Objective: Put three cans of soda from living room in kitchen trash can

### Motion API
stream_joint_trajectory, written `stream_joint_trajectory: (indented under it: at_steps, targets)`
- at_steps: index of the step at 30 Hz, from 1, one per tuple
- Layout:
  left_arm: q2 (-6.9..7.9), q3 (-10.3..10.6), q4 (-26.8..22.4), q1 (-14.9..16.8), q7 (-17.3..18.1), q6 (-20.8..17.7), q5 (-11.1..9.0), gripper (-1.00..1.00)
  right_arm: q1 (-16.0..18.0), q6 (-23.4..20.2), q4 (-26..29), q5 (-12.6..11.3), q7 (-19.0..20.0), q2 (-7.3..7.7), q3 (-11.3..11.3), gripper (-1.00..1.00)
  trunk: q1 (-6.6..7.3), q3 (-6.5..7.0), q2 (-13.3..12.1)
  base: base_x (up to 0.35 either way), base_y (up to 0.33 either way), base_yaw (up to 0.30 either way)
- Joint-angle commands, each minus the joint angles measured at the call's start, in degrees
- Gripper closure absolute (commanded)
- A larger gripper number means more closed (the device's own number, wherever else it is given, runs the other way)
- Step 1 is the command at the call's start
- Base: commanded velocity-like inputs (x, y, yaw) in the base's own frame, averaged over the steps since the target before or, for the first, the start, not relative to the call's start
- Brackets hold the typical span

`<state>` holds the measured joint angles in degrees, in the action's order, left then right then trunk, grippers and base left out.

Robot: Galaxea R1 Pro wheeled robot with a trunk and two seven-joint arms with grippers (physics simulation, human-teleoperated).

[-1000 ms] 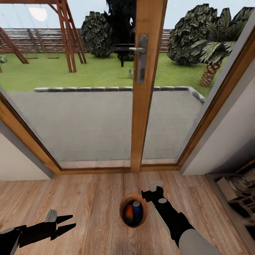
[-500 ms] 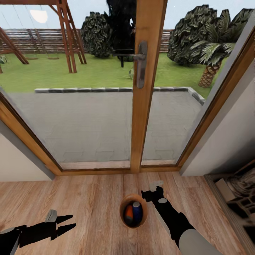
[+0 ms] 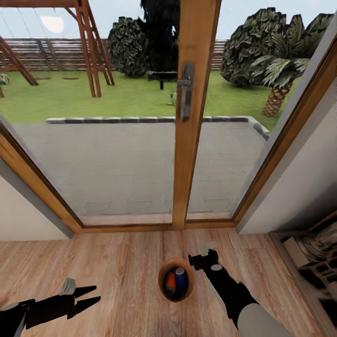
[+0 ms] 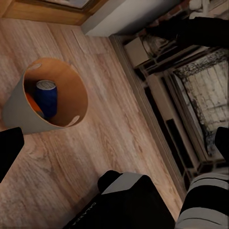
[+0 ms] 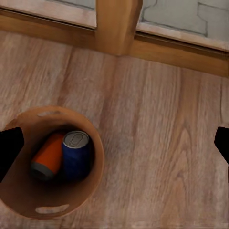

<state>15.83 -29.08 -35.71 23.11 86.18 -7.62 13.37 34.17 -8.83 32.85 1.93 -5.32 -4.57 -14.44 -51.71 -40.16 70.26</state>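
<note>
Ahead, at twelve o'clock, I face the wood-framed glass doors [image 3: 192, 117]; shelving [image 3: 309, 262] sits at four o'clock. The tash can [image 3: 161, 281] stands on the plank floor [image 3: 117, 262] holding an orange can [image 5: 49, 156] and a blue can [image 5: 76, 153]; any third is hidden. My left gripper [image 3: 89, 296] is spread empty; my right gripper [image 3: 206, 249] looks open too.

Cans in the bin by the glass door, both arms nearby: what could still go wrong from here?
1. The bin shows one orange can and the blue can; a third is not visible, so the count may be short.
2. The right gripper hangs close beside the bin's rim; a sideways move could tip it.
3. The bin stands on a wood floor by the glass door, perhaps not the kitchen.
</note>
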Motion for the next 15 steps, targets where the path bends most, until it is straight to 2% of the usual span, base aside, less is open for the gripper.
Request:
stream_joint_trajectory:
  at_steps: [1, 5, 10, 15]
  targets:
    - [0.0, -0.01, 1.17, 0.0, -0.02, 0.05, 0.09, -1.0, 0.01, 0.01, -0.73, 0.01, -0.01, 0.02, 0.0, -1.0, 0.23, 0.21, -0.42, 0.0, 0.0, 0.0]
    - [0.03, 0.04, 4.13, 0.0, -0.07, 0.75, 0.22, -1.0, 0.0, 0.08, -4.03, -0.05, -0.03, 0.06, 0.02, -1.0, 1.11, 1.02, -2.02, 0.0, 0.0, 0.0]
    - [0.15, 0.06, 8.5, 0.0, -0.25, 4.02, 0.41, -1.0, -0.03, 0.49, -9.05, -0.15, 0.02, 0.08, 0.02, -1.0, 2.2, 2.06, -4.03, 0.0, 0.0, 0.0]
    - [0.41, 0.12, 14.24, 0.0, -0.41, 7.33, 0.51, -1.0, -0.06, 4.56, -17.01, -0.3, -0.01, 0.09, 0.02, -1.0, 3.3, 3.1, -6.03, 0.0, 0.0, 0.0]
